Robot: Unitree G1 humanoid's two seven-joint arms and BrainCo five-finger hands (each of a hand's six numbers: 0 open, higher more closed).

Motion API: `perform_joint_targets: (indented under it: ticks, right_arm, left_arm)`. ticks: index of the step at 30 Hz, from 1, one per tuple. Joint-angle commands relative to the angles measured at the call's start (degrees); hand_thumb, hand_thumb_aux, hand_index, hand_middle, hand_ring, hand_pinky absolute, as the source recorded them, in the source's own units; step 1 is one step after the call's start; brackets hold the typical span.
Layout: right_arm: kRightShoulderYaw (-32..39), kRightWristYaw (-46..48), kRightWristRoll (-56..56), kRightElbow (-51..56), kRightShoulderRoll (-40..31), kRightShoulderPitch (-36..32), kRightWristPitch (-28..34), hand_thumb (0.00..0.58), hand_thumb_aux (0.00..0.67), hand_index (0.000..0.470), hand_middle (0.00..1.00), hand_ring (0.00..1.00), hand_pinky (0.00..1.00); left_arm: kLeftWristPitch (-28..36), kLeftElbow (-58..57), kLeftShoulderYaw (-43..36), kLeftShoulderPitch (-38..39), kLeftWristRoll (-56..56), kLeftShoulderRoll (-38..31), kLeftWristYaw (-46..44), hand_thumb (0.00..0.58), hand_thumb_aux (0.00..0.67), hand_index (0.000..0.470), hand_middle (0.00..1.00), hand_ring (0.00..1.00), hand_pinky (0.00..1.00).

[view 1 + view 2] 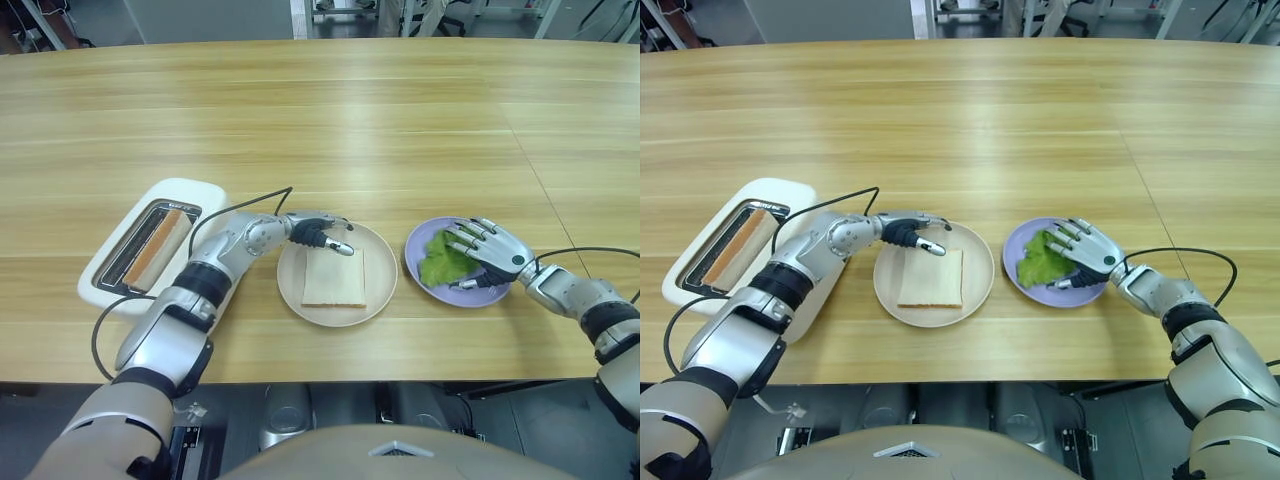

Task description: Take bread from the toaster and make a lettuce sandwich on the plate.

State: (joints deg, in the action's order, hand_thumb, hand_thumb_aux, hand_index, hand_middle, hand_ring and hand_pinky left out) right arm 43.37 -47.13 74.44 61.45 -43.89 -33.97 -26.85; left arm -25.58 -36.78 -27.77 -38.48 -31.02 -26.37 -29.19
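Note:
A white toaster (110,265) stands at the left with one slice of bread (158,248) in its slot. On the beige plate (383,262) a white bread slice (334,280) lies flat. My left hand (320,232) hovers over that plate's upper left rim, fingers loosely spread and holding nothing. To the right, a purple plate (412,250) carries a green lettuce leaf (440,264). My right hand (490,252) rests over the leaf's right side, fingers spread across it and not closed around it.
A black cable (250,200) arcs from my left wrist past my left forearm. Another black cable (590,250) runs by my right wrist. The wooden table (330,120) stretches far behind the plates, and its front edge lies close below them.

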Motion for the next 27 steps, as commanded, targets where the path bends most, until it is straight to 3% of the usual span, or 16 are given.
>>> perform_joint_targets:
  ticks: [1,4,12,19,27]
  right_arm:
    - [2.94,1.69,-0.14,2.68,0.64,0.61,-1.50,0.580,0.670,0.460,0.00,0.00,0.00]
    - [3.62,1.50,-0.99,2.62,0.44,0.70,-2.54,0.580,0.670,0.460,0.00,0.00,0.00]
    - [4.13,-1.52,-2.24,0.02,-1.02,0.90,-5.25,0.580,0.670,0.460,0.00,0.00,0.00]
    - [1.79,-3.48,-4.59,-3.88,-2.91,0.89,-4.89,0.580,0.670,0.460,0.00,0.00,0.00]
    - [-2.41,-2.51,-7.53,-15.46,-6.55,3.41,-3.93,0.580,0.670,0.460,0.00,0.00,0.00]
  left_arm:
    - [3.06,7.38,2.86,2.16,2.40,-1.76,-1.98,0.000,0.000,0.000,0.00,0.00,0.00]
    - [6.05,15.42,5.69,4.44,4.40,-3.10,-2.99,0.000,0.000,0.000,0.00,0.00,0.00]
    - [21.57,44.95,19.33,12.97,10.15,-7.80,-5.14,0.000,0.000,0.000,0.00,0.00,0.00]
    - [28.24,54.81,31.41,17.39,12.29,-13.74,-3.93,0.000,0.000,0.000,0.00,0.00,0.00]
    - [30.26,58.08,47.23,26.00,15.19,-21.14,-3.69,0.000,0.000,0.000,0.00,0.00,0.00]
